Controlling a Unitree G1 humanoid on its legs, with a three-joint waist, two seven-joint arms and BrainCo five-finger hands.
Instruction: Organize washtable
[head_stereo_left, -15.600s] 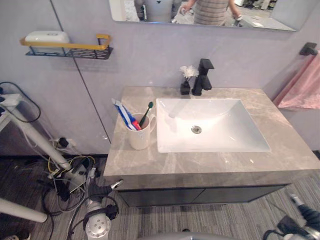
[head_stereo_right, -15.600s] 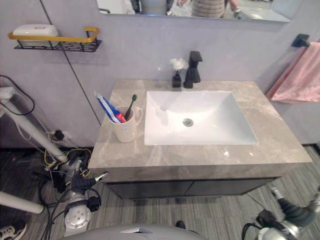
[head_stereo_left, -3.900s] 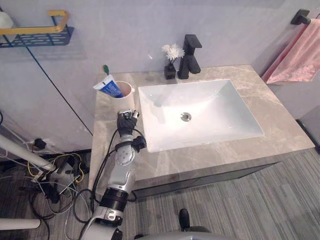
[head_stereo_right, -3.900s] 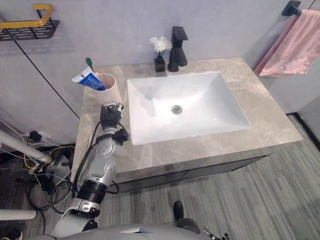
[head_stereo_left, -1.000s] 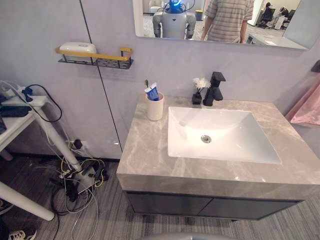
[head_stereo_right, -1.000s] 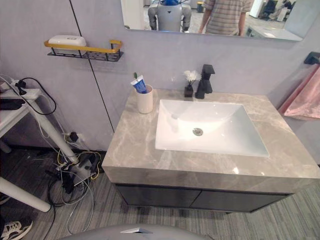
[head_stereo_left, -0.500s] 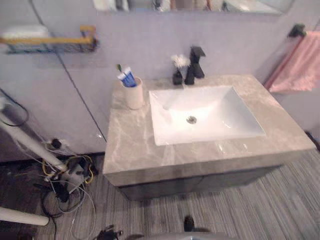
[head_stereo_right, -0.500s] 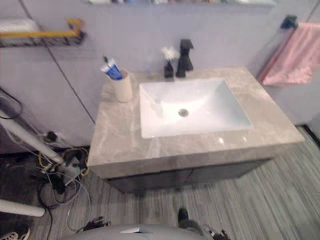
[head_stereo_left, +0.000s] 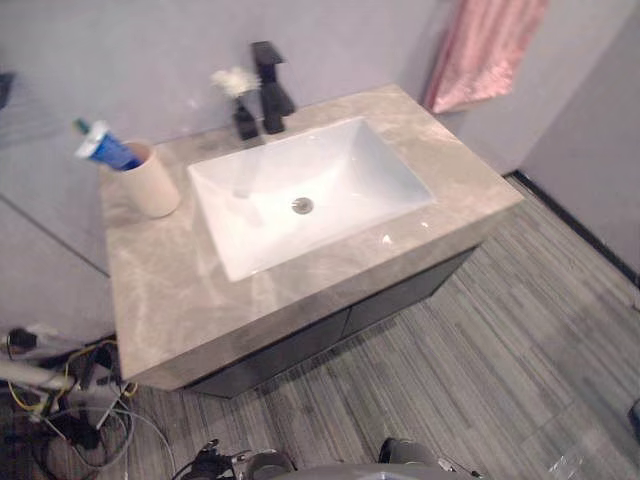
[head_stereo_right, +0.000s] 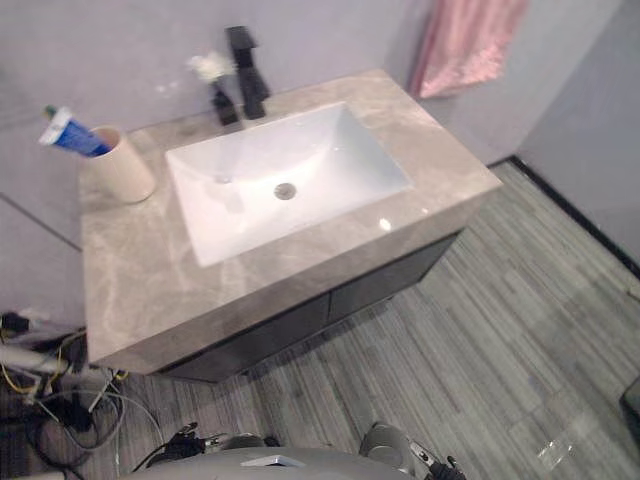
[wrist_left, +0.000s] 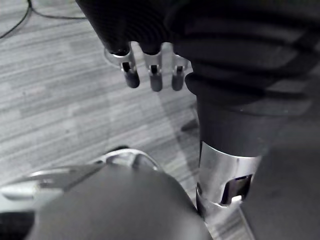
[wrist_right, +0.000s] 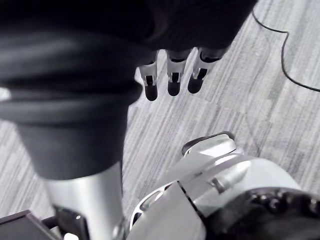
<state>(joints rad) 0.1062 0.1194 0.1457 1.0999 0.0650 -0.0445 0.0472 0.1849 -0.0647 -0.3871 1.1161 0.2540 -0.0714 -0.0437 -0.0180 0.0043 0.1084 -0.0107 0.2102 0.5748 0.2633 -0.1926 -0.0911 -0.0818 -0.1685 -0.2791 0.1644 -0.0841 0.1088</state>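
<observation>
Two hands hang closest to me, low at my sides over the striped floor (head_stereo_left: 480, 340). My left hand (wrist_left: 152, 75) and my right hand (wrist_right: 172, 80) each show fingers straight, loosely side by side and holding nothing.

Well apart from them stands the bench (head_stereo_left: 180, 290), its front stretch of marbled stone bare. The white sink (head_stereo_left: 350, 165) is set into its middle, with the drain (head_stereo_left: 302, 205) at the bottom and nothing lying in the basin. Past the sink's left side, at the back left corner of the bench, the cup (head_stereo_left: 152, 185) stands on its base, near the basin rim but not touching it. The toothpaste tube (head_stereo_left: 105, 150) leans out of it, and the green head of the toothbrush (head_stereo_left: 80, 126) just shows behind the tube. Against the wall behind the sink stand a small dark vase (head_stereo_left: 244, 122) with a white flower and, just beside it, the black faucet (head_stereo_left: 268, 75). Farthest off, a pink towel (head_stereo_left: 485, 45) hangs on the wall to the right.

I judge the tidying close to finished, so the step in hand is a last look. To do it well I keep both arms down and clear of the bench edge and sweep my gaze over the corners. Only if the cup seems out of place do I bring my left hand in from the side. Then I wrap it low round the wall and keep the cup level so the tube does not tip out.
</observation>
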